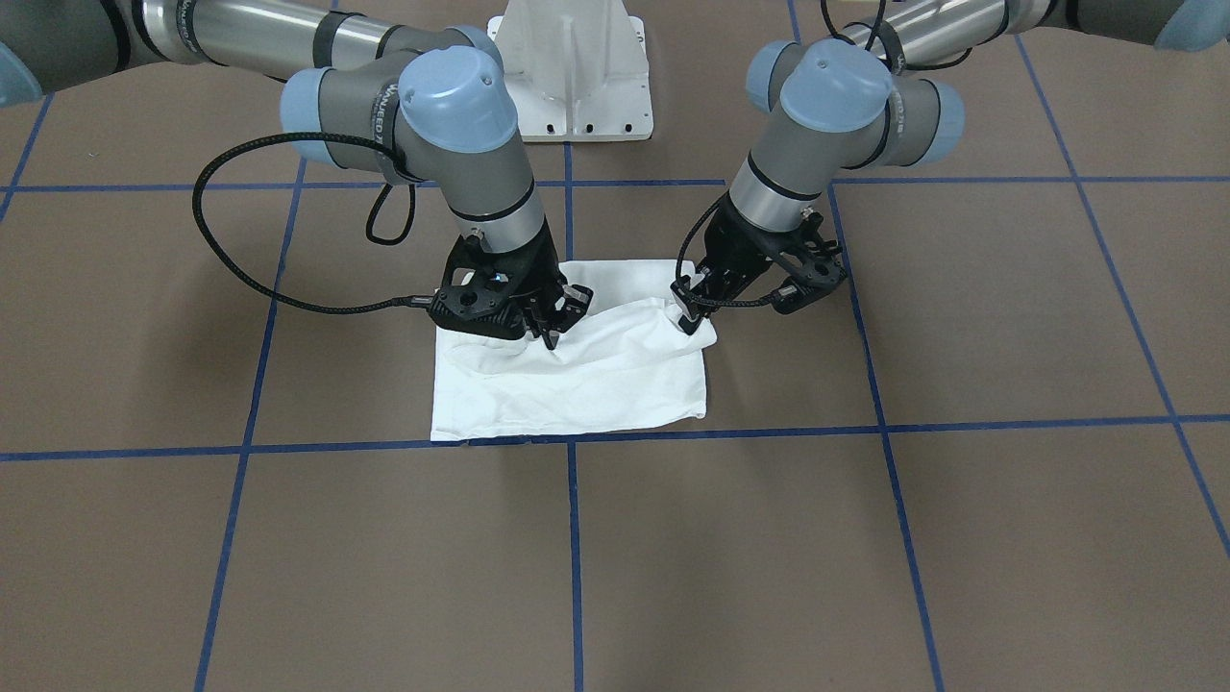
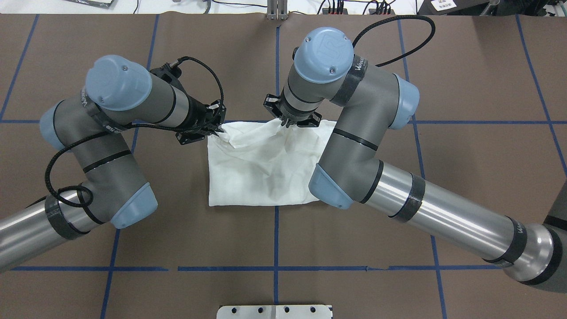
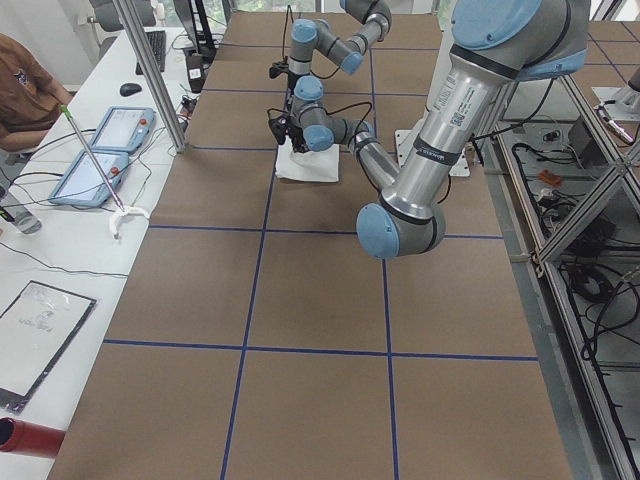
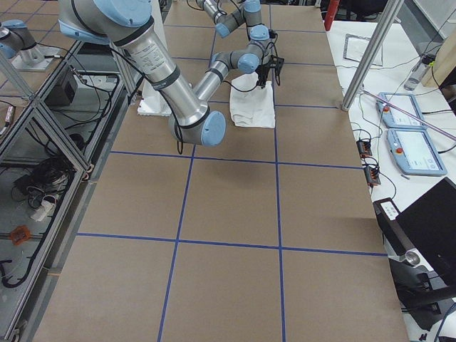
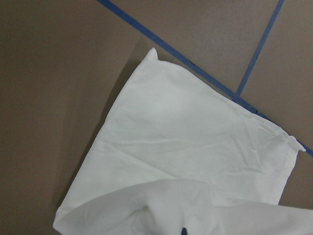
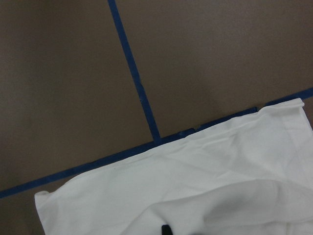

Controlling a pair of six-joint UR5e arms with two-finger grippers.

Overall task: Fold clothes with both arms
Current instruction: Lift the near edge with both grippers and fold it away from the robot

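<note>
White shirt (image 2: 261,173) | long axis across table (image 2: 386,233) | left pincer (image 1: 688,317), right pincer (image 1: 554,333) pinching raised cloth

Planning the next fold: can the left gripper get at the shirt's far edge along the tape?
Probably, once freed: the left gripper is shut on a fold of the shirt, whose far edge by the tape lies bare beyond it.

The black strap (image 1: 387,113) on the right arm (image 1: 461,144) reads "WANJEED".
</note>
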